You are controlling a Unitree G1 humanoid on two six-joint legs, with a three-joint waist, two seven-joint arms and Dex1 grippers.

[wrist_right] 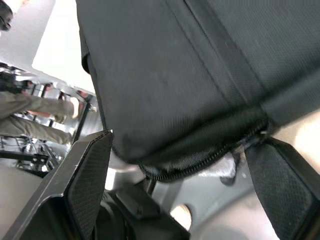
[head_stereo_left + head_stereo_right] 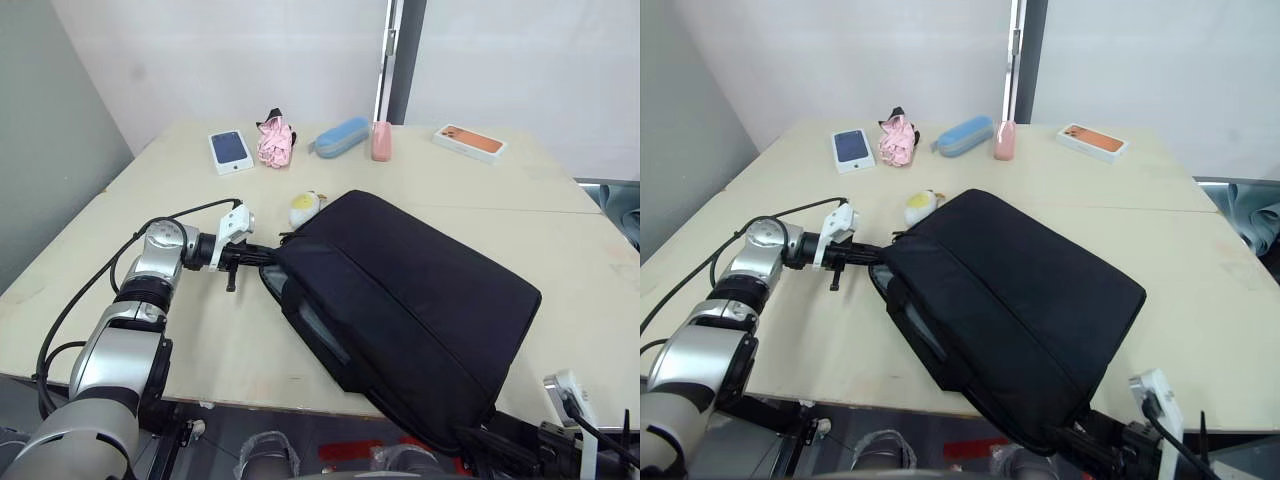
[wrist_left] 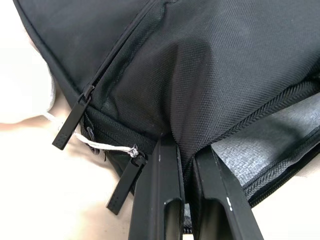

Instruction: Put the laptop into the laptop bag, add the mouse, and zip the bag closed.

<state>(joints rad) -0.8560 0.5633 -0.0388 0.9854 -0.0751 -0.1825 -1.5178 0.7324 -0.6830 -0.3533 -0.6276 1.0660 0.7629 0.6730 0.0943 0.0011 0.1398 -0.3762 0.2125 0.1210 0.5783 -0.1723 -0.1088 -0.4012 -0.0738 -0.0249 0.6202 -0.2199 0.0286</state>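
Left gripper (image 3: 185, 165): fingers nearly closed, pinching a fold of the laptop bag (image 2: 420, 300) fabric at its left corner, beside the open zip mouth.
Right gripper (image 1: 185, 200): fingers spread wide, one on either side of the bag's near corner, which overhangs the table's front edge; the pads seem just clear of the fabric.
Laptop bag: lies flat and skewed across the front half of the table (image 2: 180, 330), long side running from centre toward the front right corner. Black woven fabric, coarse weave; grey lining visible through the open mouth on its left side.
Zip pulls (image 3: 71, 123): two flat black tabs hanging at the pinched corner, one tied by a white cord to the egg-like blob.
Egg-like blob (image 2: 304, 207): white and yellow, touching or just beside the bag's far left corner.
Back edge of the table, from the robot's left to right: phone box (image 2: 230, 150), pink crumpled item (image 2: 275, 142), blue pouch (image 2: 341, 137), pink bottle (image 2: 381, 141), orange phone box (image 2: 469, 142). All well apart from the bag.
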